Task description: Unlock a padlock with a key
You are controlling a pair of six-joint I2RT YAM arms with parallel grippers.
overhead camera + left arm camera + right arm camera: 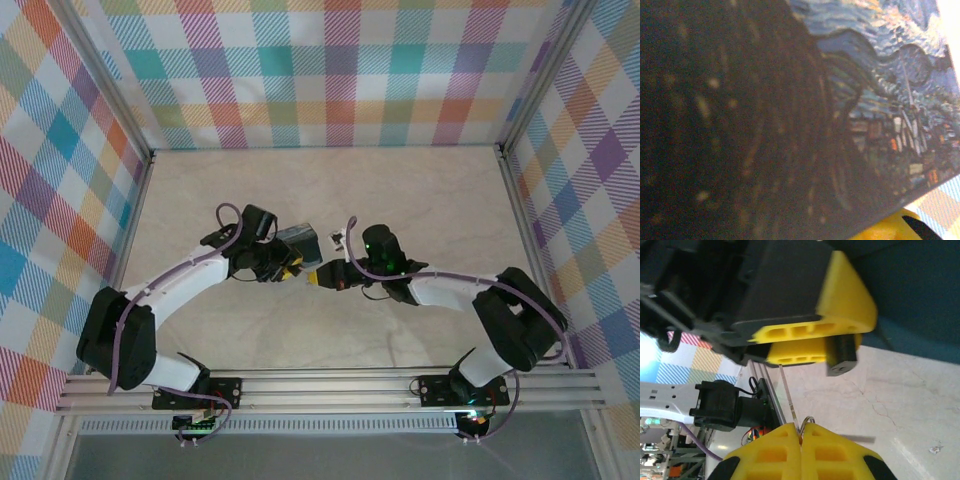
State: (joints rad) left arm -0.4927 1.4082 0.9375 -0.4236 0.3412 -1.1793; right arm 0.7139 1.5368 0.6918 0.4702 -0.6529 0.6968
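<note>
There is a dark-blue box with a swirly starry print, pressed very close to the left wrist camera. From above, the padlock (300, 240) sits at my left gripper (288, 266), which is shut on it. In the right wrist view, the box's dark-blue face (920, 300) rises behind the left gripper's yellow fingers (840, 305). My right gripper (801, 432) is shut on the key (789, 396). Its thin grey blade points up towards the left gripper's lower finger, and a wire ring (808, 421) pokes out between my pads. The right gripper (323, 277) sits just right of the left one.
The dark-blue box shows against the pale marble tabletop (420, 200) just behind the two grippers. Checkered walls (330, 70) close in the back and sides. An aluminium rail (330, 385) runs along the near edge by the arm bases.
</note>
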